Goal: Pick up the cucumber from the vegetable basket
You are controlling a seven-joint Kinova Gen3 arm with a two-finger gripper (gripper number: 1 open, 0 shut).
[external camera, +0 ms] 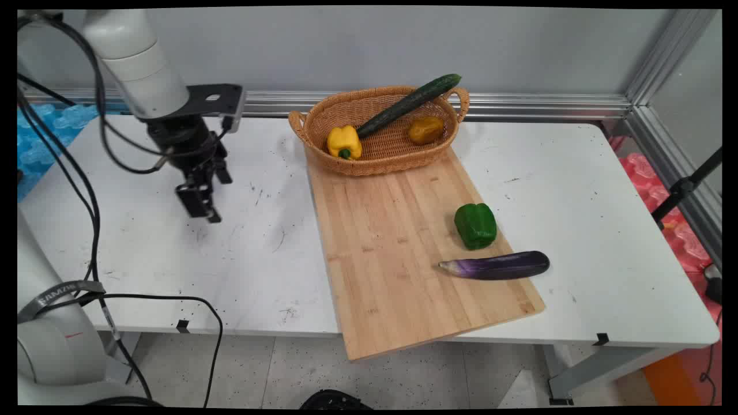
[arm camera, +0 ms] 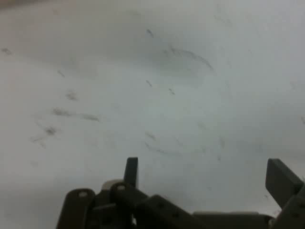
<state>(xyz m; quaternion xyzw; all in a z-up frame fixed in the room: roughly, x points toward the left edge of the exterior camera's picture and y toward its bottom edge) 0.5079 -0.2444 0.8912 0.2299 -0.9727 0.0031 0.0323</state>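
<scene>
Cutting board (external camera: 403,253) bears eggplant (external camera: 496,266); spread, empty hand (external camera: 199,202) hangs over table (external camera: 173,253).

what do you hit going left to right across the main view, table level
gripper → yellow pepper → brown-yellow fruit in the basket → green pepper → eggplant. The cucumber and cutting board span too wide to place.

The robot's white, rounded arm (external camera: 135,57) ended in a black wrist block and a flat black bracket (external camera: 214,99), above the black two-fingered tool (external camera: 199,202). Black cables (external camera: 92,190) looped beside it. A grey band (external camera: 57,294) with pale lettering wrapped the white base below the tool.
</scene>
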